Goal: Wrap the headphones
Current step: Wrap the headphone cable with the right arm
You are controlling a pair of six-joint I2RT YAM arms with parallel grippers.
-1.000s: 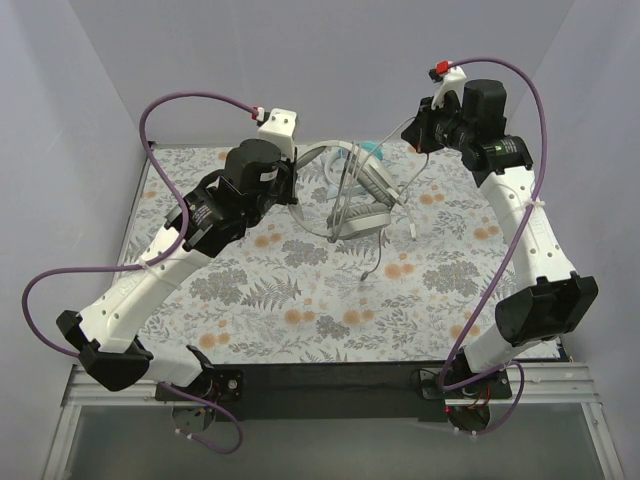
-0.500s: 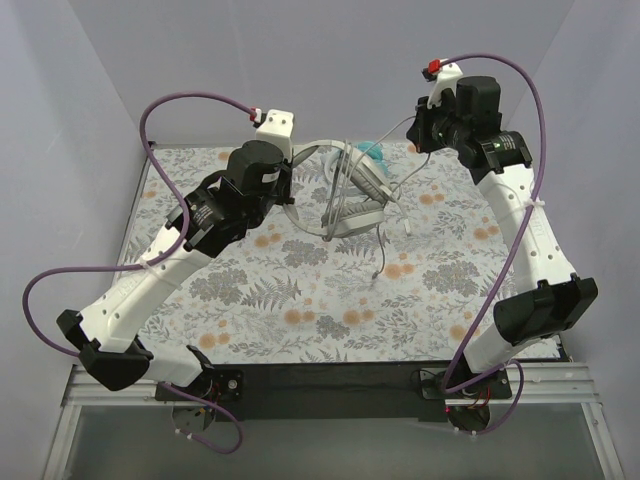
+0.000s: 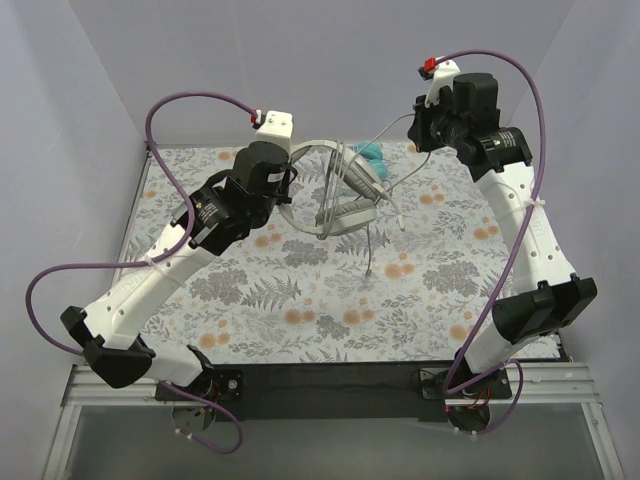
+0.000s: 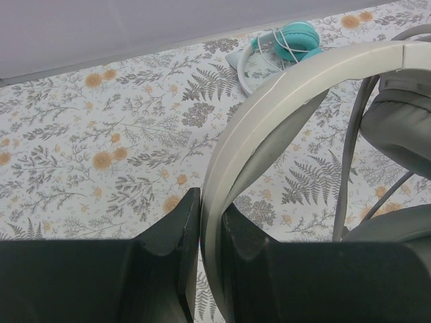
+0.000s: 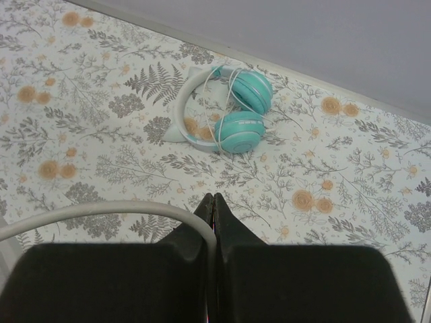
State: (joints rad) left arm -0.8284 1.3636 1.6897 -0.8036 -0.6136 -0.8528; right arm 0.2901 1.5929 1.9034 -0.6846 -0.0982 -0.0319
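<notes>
The white-grey headphones (image 3: 348, 196) hang above the floral table, ear cups down. My left gripper (image 3: 288, 188) is shut on their pale headband (image 4: 283, 101), seen close up in the left wrist view between my jaws (image 4: 210, 210). My right gripper (image 3: 418, 128) is raised at the back right and shut on their thin grey cable (image 5: 101, 208), which runs back to the headphones; its loose end (image 3: 371, 262) dangles to the table. The right wrist view shows that gripper (image 5: 213, 199) pinched on the cable. The teal headphones (image 5: 236, 116) lie on the table at the back, also visible in the left wrist view (image 4: 286, 42) and the top view (image 3: 372, 152).
The floral table cloth (image 3: 300, 300) spreads toward the near edge. Grey walls close in the back and both sides. Thick purple robot cables (image 3: 200, 100) loop above both arms.
The white-grey headphones have swung a little left and turned. The dangling cable end has drifted left. My right gripper has risen slightly with the cable.
</notes>
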